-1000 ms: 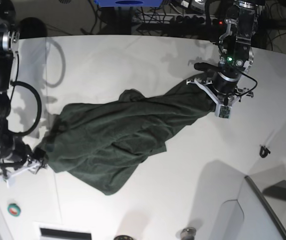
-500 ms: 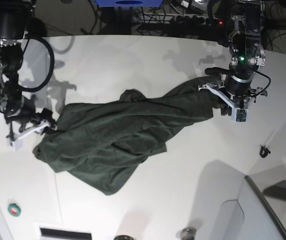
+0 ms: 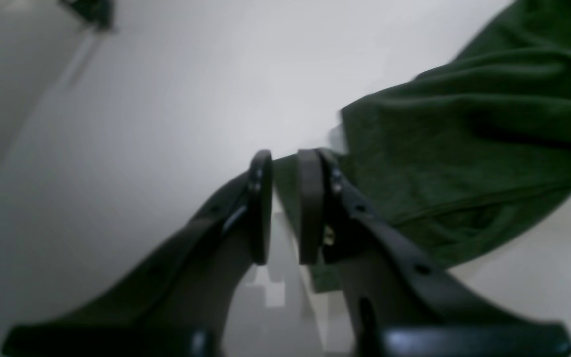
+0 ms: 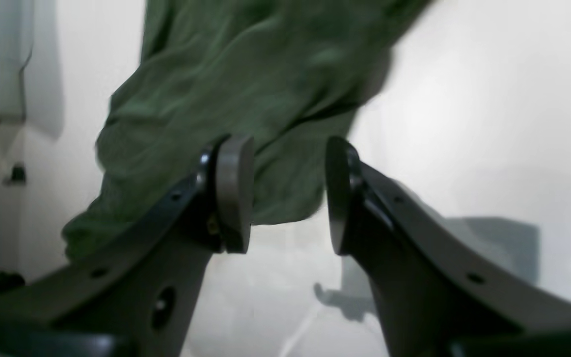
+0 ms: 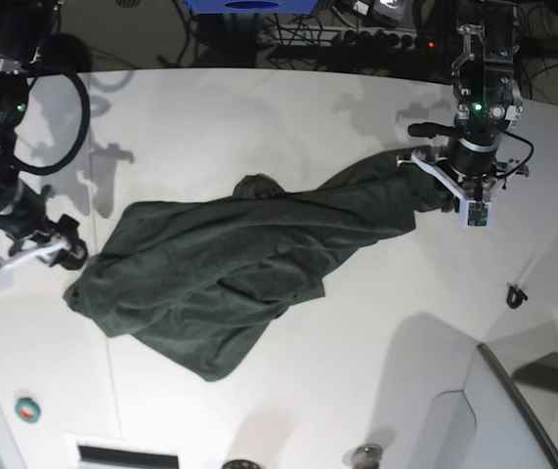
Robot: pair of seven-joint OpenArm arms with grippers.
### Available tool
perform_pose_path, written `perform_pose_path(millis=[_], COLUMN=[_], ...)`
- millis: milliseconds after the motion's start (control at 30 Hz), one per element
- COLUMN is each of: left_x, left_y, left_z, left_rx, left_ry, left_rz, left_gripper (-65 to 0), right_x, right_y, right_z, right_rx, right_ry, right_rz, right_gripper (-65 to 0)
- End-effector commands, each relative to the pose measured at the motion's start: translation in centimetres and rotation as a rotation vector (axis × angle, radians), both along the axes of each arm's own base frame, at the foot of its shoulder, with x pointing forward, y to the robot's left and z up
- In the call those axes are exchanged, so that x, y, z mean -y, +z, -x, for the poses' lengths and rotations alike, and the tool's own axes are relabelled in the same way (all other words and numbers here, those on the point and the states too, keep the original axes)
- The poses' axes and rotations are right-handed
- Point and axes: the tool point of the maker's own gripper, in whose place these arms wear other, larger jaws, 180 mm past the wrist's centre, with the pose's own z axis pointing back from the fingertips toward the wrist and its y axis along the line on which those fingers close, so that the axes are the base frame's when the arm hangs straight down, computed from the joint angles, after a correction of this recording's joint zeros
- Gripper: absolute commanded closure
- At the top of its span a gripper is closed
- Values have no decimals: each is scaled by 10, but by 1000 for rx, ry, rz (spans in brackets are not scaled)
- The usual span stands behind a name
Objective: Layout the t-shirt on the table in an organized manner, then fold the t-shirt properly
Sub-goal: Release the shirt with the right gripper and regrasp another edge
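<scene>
Green t-shirt (image 3: 464,163) below left hand (image 3: 285,208), nearly shut and empty; right hand (image 4: 288,196) parted, empty.

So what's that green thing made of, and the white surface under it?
The t-shirt looks like soft, matte knit cloth, probably cotton: it lies in rumpled folds and shows a stitched hem near the left claw. The table seems a smooth, hard white board, maybe laminate, faintly glossy, taking crisp shadows.

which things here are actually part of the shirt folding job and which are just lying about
Part of the job:
- t-shirt, dark green, crumpled
- table, white
- left gripper, jaws nearly together with nothing between them
- right gripper, open, off the cloth

Lying about:
- small green and red round thing, near the table's front edge
- small dark clip-like thing
</scene>
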Motion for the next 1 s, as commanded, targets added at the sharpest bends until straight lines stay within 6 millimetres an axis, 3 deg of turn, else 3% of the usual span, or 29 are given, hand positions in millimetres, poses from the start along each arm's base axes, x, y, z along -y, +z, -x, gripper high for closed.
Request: perform_pose_path(millis=[0, 100, 267, 500, 667, 967], left_x=[-1, -1, -1, -1, -1, -1], left_y=[12, 12, 11, 11, 11, 12], left_z=[-8, -8, -8, -8, -8, -8], left_rx=[47, 45, 46, 46, 46, 45], left_ry=[-6, -7, -6, -6, -6, -7], left_rz=[-10, -13, -8, -8, -8, -11], left_gripper=[-95, -95, -95, -95, -94, -94], right_x=[14, 31, 53, 70, 70, 47], right_y=[18, 26, 58, 102, 110, 121], right_z=[-9, -7, -3, 7, 7, 1], right_rx=[62, 93, 221, 369, 364, 314], right_ry=[-27, -103, -240, -271, -229, -73], right_rz=[17, -18, -274, -532, -541, -558], right_gripper=[-216, -216, -216, -216, -216, -216])
